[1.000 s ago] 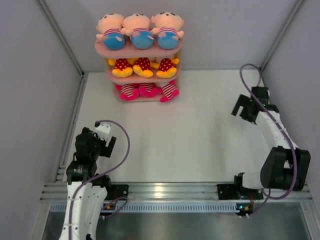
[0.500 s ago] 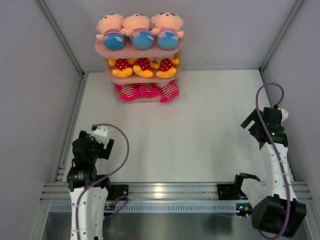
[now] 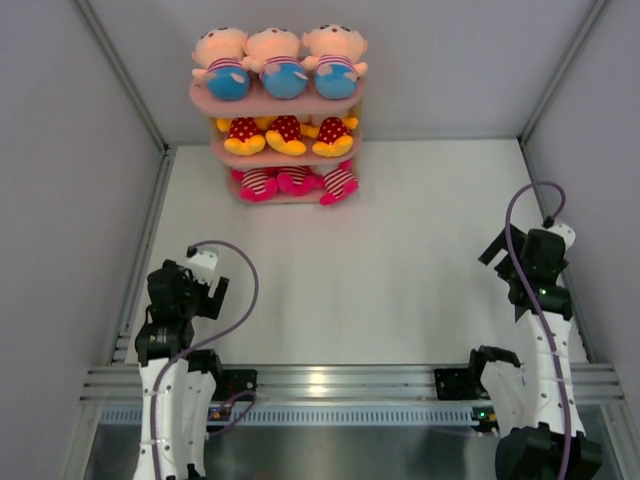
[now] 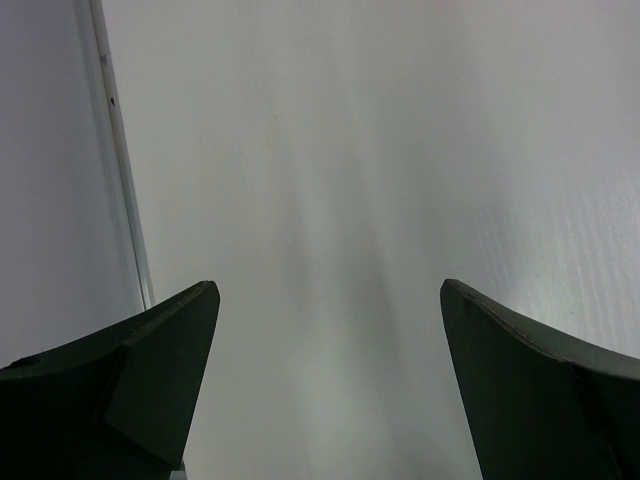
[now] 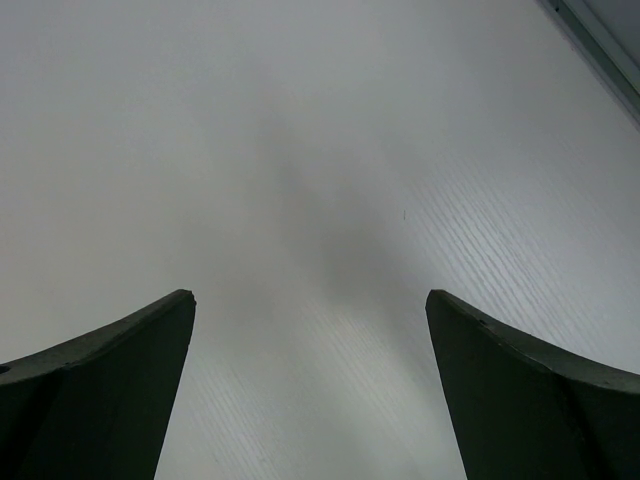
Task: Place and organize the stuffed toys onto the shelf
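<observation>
A white table [image 3: 400, 250], walled in grey on three sides, is seen from above. At its far edge, left of centre, a pink shelf [image 3: 280, 105] with three tiers stands against the back wall. Two robot arms rise from a metal rail [image 3: 340, 382] at the near edge. The left arm [image 3: 170, 340] is near the left wall and the right arm [image 3: 545, 320] near the right wall, both well apart from the shelf.

Each tier holds three toys in a close row. On the top tier sit peach dolls [image 3: 285, 62] in blue pants. The middle tier has yellow toys [image 3: 287, 133] with red, white-dotted bodies. The bottom tier has pink-striped toys [image 3: 292, 181], their legs sticking out past the board's front.

The left hand [image 4: 330, 295] is spread wide over bare table and holds nothing. The right hand [image 5: 310, 295] is likewise spread wide and holds nothing, with only table showing between its fingers.
</observation>
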`<act>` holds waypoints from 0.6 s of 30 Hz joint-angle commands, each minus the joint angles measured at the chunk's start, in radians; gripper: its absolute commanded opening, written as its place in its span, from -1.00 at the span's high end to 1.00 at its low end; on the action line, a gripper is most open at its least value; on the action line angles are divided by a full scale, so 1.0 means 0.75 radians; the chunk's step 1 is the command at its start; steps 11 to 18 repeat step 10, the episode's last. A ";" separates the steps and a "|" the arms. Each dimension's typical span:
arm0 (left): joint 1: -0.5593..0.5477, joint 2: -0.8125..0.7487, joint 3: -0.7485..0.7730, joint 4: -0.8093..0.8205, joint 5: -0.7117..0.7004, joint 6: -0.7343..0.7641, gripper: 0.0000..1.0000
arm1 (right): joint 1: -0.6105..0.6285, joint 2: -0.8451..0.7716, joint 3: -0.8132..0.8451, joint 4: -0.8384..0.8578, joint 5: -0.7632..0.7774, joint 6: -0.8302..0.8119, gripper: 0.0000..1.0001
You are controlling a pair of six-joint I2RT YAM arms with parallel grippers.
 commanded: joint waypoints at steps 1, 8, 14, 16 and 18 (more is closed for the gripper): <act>0.011 -0.030 0.006 0.046 0.014 0.005 -0.96 | 0.006 -0.019 -0.013 0.087 -0.006 -0.019 -0.99; 0.013 -0.057 0.008 0.046 0.014 0.005 -0.96 | 0.012 -0.064 -0.027 0.095 -0.019 -0.027 -0.99; 0.011 -0.059 0.008 0.046 0.020 0.005 -0.96 | 0.014 -0.089 -0.029 0.103 -0.011 -0.027 -1.00; 0.011 -0.059 0.008 0.046 0.020 0.005 -0.96 | 0.014 -0.089 -0.029 0.103 -0.011 -0.027 -1.00; 0.011 -0.059 0.008 0.046 0.020 0.005 -0.96 | 0.014 -0.089 -0.029 0.103 -0.011 -0.027 -1.00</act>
